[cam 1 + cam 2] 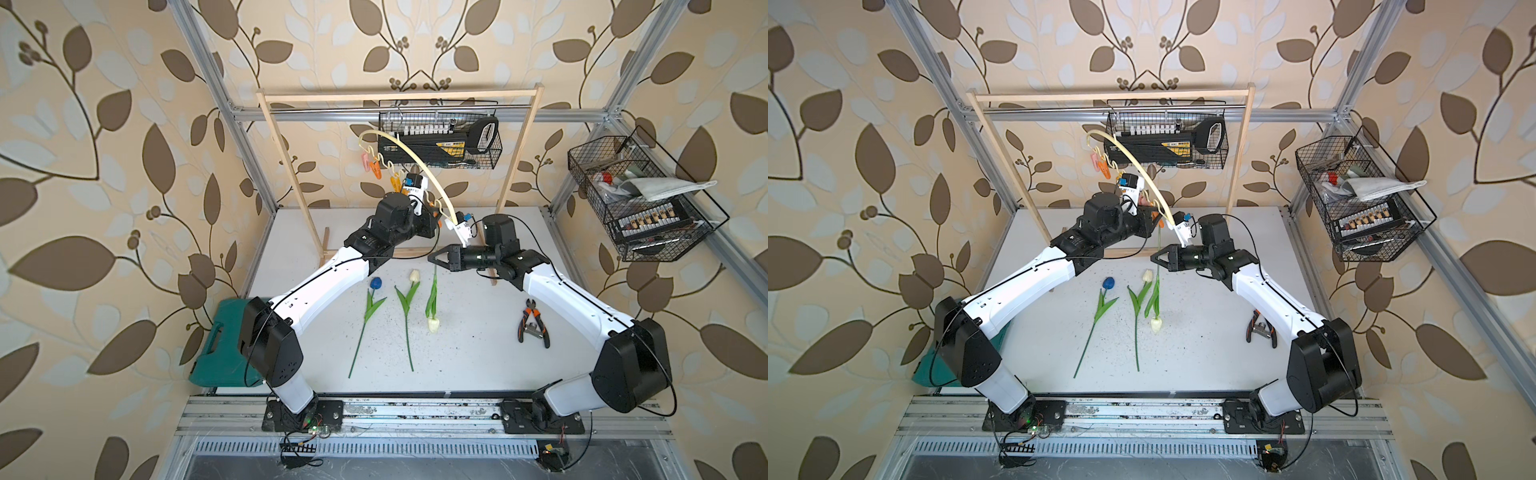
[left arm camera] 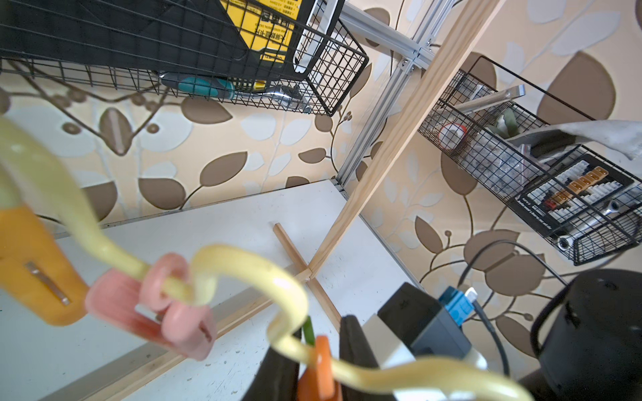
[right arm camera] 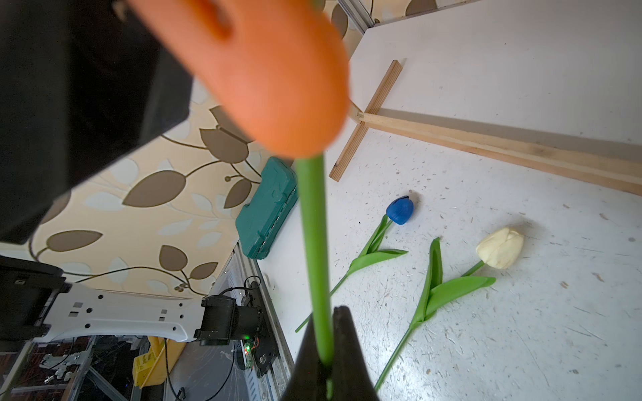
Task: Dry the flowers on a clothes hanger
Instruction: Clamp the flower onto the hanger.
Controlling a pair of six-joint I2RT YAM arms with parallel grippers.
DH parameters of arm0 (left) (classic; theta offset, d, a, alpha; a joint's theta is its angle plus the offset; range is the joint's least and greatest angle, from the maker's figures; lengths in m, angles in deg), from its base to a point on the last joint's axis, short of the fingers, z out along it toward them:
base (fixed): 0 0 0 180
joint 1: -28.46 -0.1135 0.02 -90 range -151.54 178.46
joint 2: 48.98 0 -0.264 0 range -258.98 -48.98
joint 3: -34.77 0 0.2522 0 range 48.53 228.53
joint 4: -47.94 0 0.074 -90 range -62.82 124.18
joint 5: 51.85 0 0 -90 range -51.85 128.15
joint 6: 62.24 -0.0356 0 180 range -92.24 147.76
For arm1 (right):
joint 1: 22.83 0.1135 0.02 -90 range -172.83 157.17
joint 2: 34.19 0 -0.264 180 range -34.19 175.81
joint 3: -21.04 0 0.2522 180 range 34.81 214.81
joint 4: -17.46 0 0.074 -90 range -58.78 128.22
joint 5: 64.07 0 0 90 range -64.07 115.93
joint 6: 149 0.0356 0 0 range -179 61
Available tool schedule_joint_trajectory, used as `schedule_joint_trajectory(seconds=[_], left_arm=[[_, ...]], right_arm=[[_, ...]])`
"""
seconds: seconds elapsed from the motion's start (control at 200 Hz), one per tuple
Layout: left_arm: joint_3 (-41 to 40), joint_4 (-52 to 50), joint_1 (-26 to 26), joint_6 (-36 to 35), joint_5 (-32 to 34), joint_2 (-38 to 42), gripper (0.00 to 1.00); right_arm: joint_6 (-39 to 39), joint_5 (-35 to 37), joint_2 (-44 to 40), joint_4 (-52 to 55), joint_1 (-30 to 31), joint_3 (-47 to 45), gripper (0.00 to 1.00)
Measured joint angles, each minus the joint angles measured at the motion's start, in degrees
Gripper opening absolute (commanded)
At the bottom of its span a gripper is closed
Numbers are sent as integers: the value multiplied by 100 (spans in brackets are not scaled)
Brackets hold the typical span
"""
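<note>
The right jaws are clenched on the green stem of a cream tulip (image 1: pixel 432 299). It hangs head down, its bloom below those jaws and above the counter (image 1: pixel 465 353). Above the same jaws the stem runs straight up to an orange pin (image 3: pixel 271 69) and disappears behind its rounded end. From where I stand I can't tell whether the pin is biting the stem.

The left jaws, just above the right ones, are clamped on that orange pin from either side. A short bit of green stem shows beside the pin between them. The pin hangs on the wavy lower bar of the yellow hanger (image 2: pixel 250 258). The hanger is tilted, its low end at the left jaws and its other end up at the wooden rack (image 1: pixel 399 95). Further up the bar from the left jaws are a pink pin (image 2: pixel 166 312) and another orange one (image 2: pixel 34 264), both blurred.

Below both jaws, on the counter, lie the other two flowers, side by side but not touching. They are a blue tulip (image 3: pixel 378 256) and a second cream tulip (image 3: pixel 458 290), the cream one nearer the hanging bloom. Pliers (image 1: pixel 534 324) lie on the counter well apart from the right jaws, out by that arm. A green case (image 1: pixel 222 345) sits off the counter's edge beside the left arm, far from its jaws.
</note>
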Motion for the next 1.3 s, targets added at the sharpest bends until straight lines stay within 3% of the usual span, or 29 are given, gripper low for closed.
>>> schedule_joint_trajectory(seconds=[0.615,0.915,1.15,1.3], left_arm=[[0,9,0,4,0,0,22],[0,20,0,7,2,0,26],[0,13,0,24,11,0,48],[0,11,0,2,22,0,56]], right_arm=[[4,-85,-13,2,0,72,0],[26,-125,-13,4,0,114,0],[26,-127,-13,4,0,125,0],[24,-127,-13,4,0,125,0]])
